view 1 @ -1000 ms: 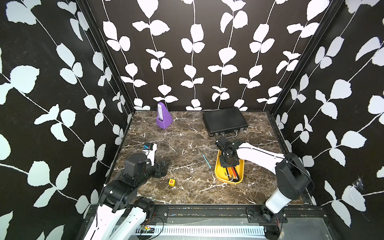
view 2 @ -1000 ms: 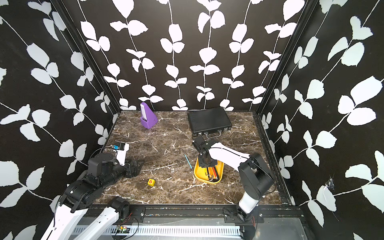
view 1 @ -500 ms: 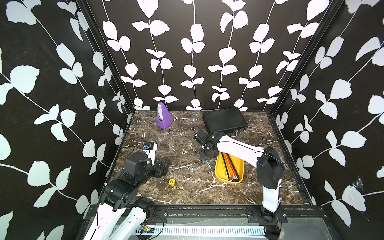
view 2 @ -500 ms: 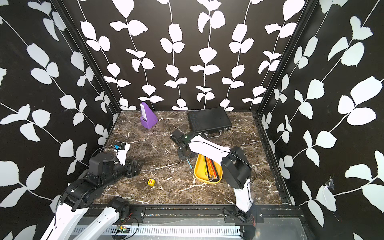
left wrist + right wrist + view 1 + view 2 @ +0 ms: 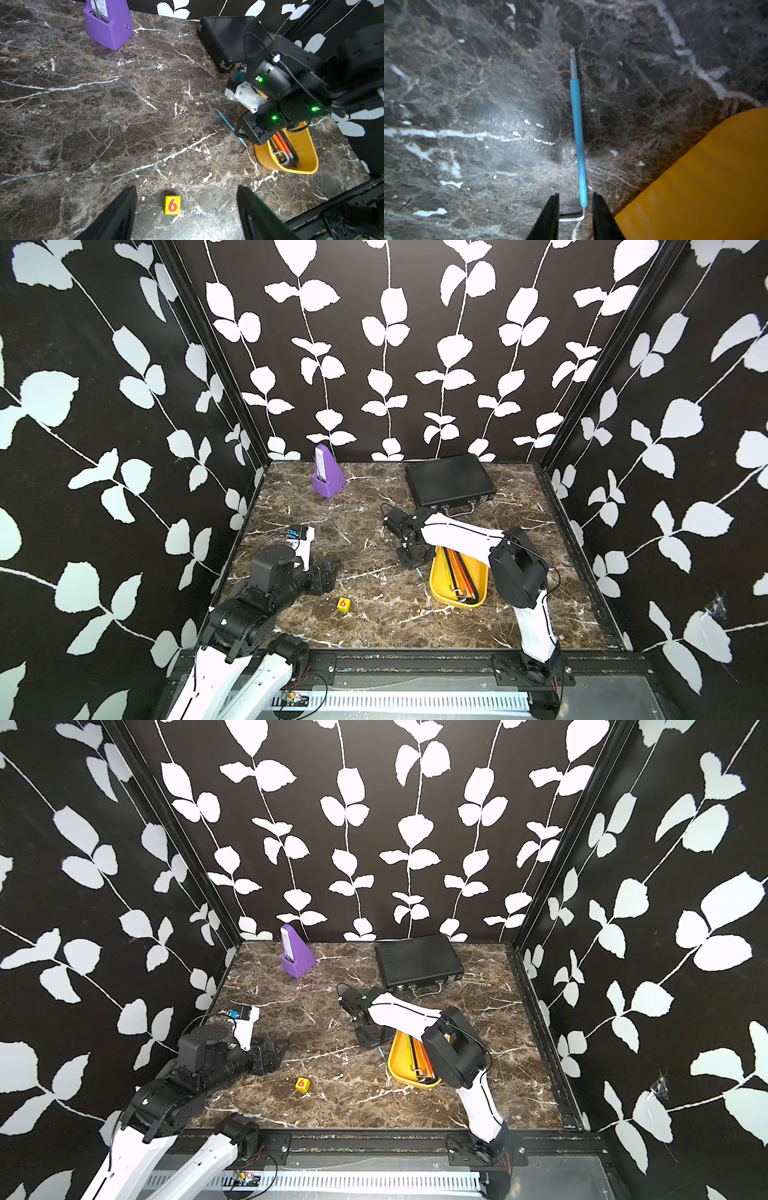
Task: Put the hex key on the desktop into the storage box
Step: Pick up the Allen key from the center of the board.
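Observation:
The hex key, a thin metal key with a blue sleeve, lies flat on the desktop just left of the yellow storage box. My right gripper is low over the key's bent end. Its jaws stand a little apart, with the bend and short leg between them and a gap showing at the shaft. In both top views the gripper covers most of the key, and only a blue tip shows. My left gripper rests open and empty at the front left, near a yellow cube.
Several coloured hex keys lie in the storage box. A black briefcase sits at the back right, a purple metronome at the back left. A yellow cube marked 6 lies near the front.
My right gripper moved left from above the storage box to the hex key on the desktop and now sits over its bent end. The left arm has not moved.

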